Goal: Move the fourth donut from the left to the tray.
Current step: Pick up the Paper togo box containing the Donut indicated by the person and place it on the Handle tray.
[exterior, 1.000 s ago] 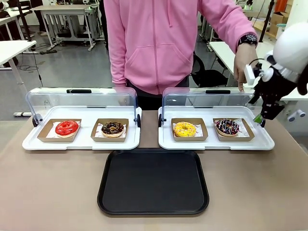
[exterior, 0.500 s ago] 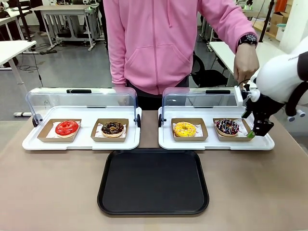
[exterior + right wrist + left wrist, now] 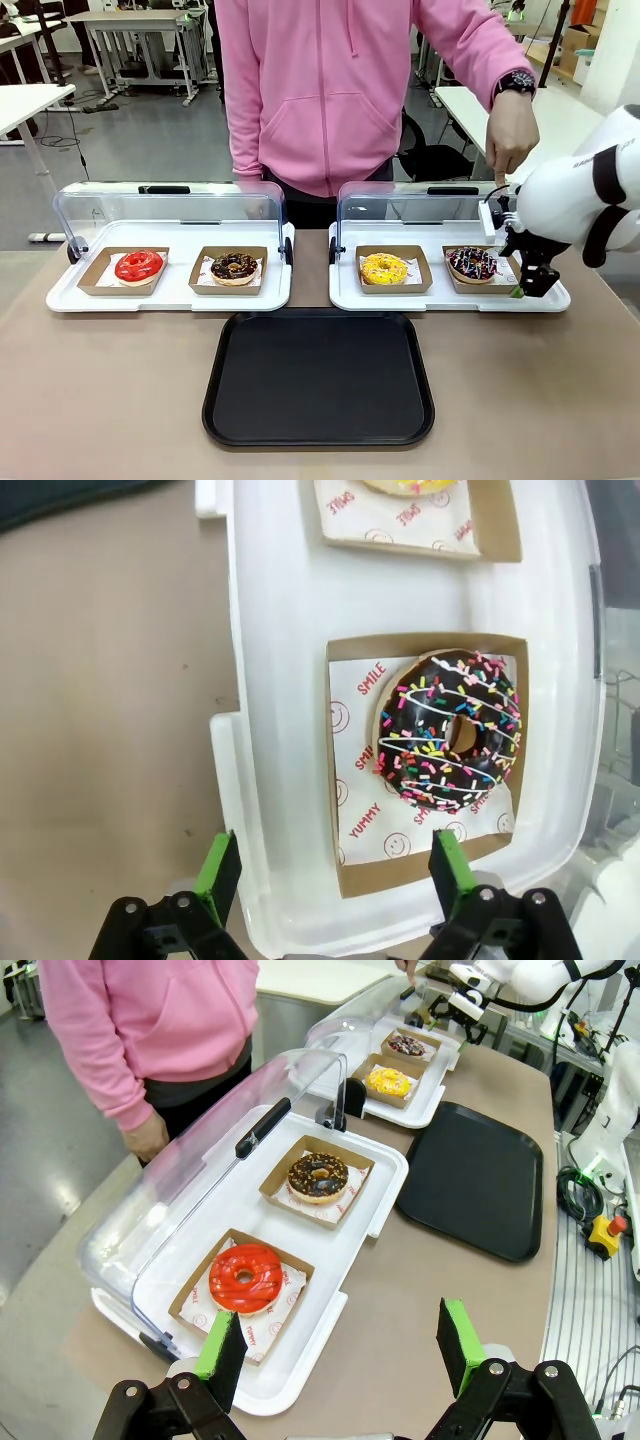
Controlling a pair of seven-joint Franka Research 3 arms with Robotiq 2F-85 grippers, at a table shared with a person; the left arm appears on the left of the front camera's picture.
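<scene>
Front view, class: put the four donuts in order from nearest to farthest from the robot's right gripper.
1. Striped chocolate donut: right end of the row, just beside the right gripper.
2. Yellow donut: second from the right.
3. Chocolate donut with tan sprinkles: second from the left.
4. Red donut: left end.

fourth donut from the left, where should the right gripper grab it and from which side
Likely the raised wall of the cardboard holder on the robot's right, not the glazed fourth donut. Come down from that side: the clear lid stands open behind, the yellow donut is to its left, and the open right gripper hangs there.
</scene>
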